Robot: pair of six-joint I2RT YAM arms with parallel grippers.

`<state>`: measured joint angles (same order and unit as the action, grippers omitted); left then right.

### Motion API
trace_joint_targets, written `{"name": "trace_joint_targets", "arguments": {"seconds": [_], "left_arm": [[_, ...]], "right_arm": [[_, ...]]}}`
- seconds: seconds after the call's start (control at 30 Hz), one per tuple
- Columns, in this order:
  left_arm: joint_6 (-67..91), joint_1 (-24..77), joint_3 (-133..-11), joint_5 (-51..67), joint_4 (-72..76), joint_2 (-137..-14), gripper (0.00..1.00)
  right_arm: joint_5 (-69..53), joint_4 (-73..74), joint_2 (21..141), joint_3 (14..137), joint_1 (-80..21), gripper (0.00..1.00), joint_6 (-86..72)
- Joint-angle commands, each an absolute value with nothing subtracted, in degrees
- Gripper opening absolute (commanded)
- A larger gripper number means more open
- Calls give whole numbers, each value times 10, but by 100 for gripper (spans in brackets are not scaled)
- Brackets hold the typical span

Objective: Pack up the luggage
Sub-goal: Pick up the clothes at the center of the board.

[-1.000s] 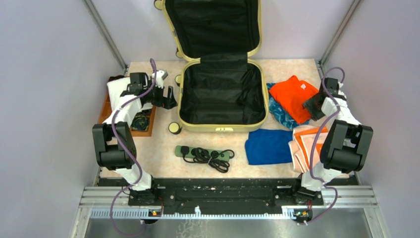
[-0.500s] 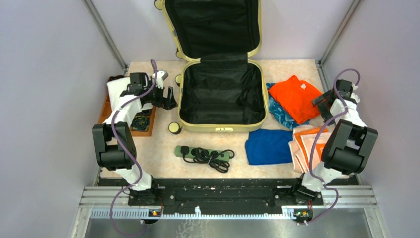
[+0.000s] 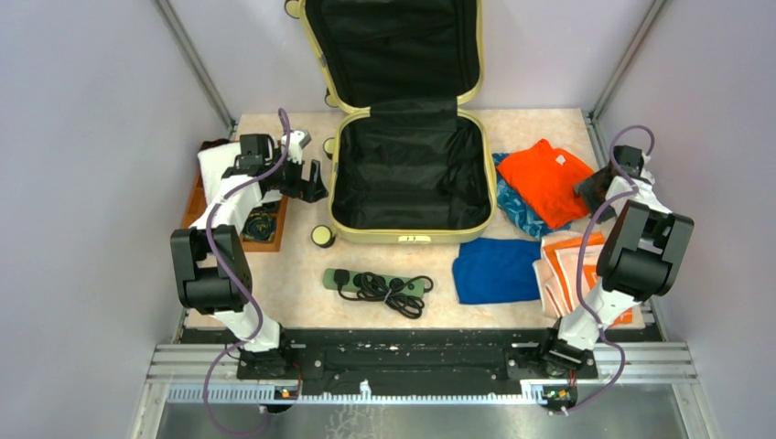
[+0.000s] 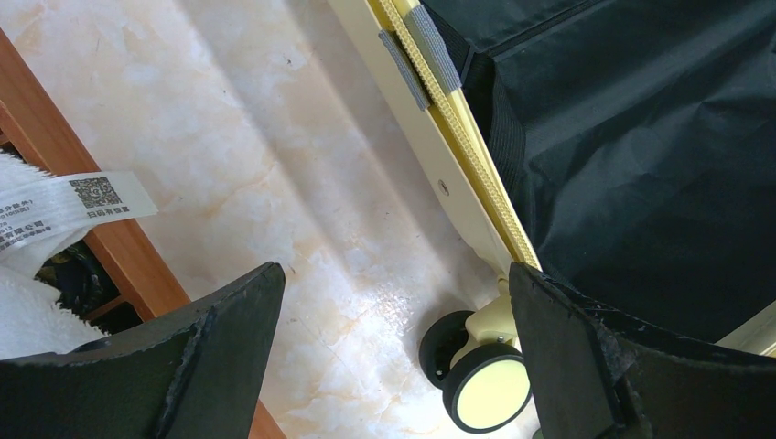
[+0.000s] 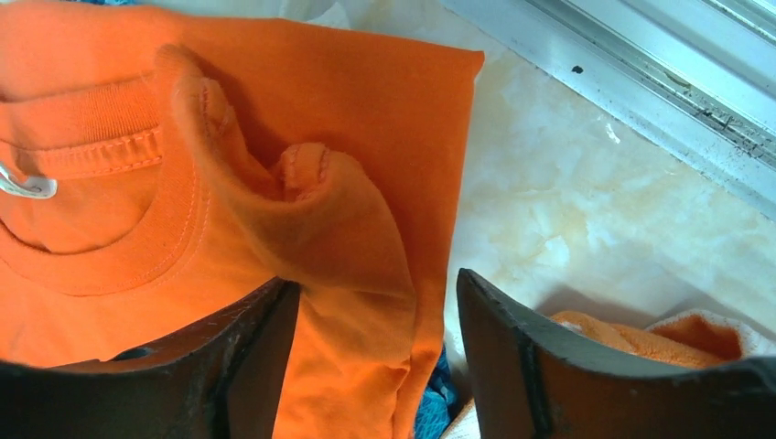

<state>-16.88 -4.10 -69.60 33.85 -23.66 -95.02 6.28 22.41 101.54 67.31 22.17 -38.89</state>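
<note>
The luggage (image 3: 410, 183), a pale yellow suitcase with black lining, lies open mid-table with its lid upright at the back. My left gripper (image 3: 313, 181) hangs open beside its left wall. In the left wrist view that gripper (image 4: 393, 352) shows bare tabletop between its fingers, the luggage's shell (image 4: 430, 174) and a cream wheel (image 4: 485, 395) to its right. An orange T-shirt (image 3: 547, 178) lies right of the luggage. My right gripper (image 3: 590, 192) sits at its right edge, open. A raised fold of the T-shirt (image 5: 274, 137) lies between the fingers of this gripper (image 5: 375, 361), unpinched.
A green power strip with a black cable (image 3: 380, 283) lies in front of the luggage. A folded blue shirt (image 3: 494, 270), peach and white cloths (image 3: 567, 265) and a blue patterned cloth (image 3: 520, 208) lie on the right. A wooden tray (image 3: 197, 206) with a white towel (image 3: 215, 169) stands at the left.
My right gripper has drawn back from over the orange T-shirt to its right edge, and its arm has swung outward. The left arm has not moved.
</note>
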Motion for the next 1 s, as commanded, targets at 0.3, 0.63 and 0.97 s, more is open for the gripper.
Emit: {"name": "trace_joint_targets", "arguments": {"seconds": [0.3,0.63,0.97], "left_arm": [[-179,-41,-695,338,-235,-943,98],[-182,-41,-696,337,-241,-942,98],[-191,-41,-696,325,-246,-943,98]], "right_arm": [[64,181,996,693,221,33,-369],[85,197,1011,685,220,61,-376],[85,155,1043,688,221,50,-356]]}}
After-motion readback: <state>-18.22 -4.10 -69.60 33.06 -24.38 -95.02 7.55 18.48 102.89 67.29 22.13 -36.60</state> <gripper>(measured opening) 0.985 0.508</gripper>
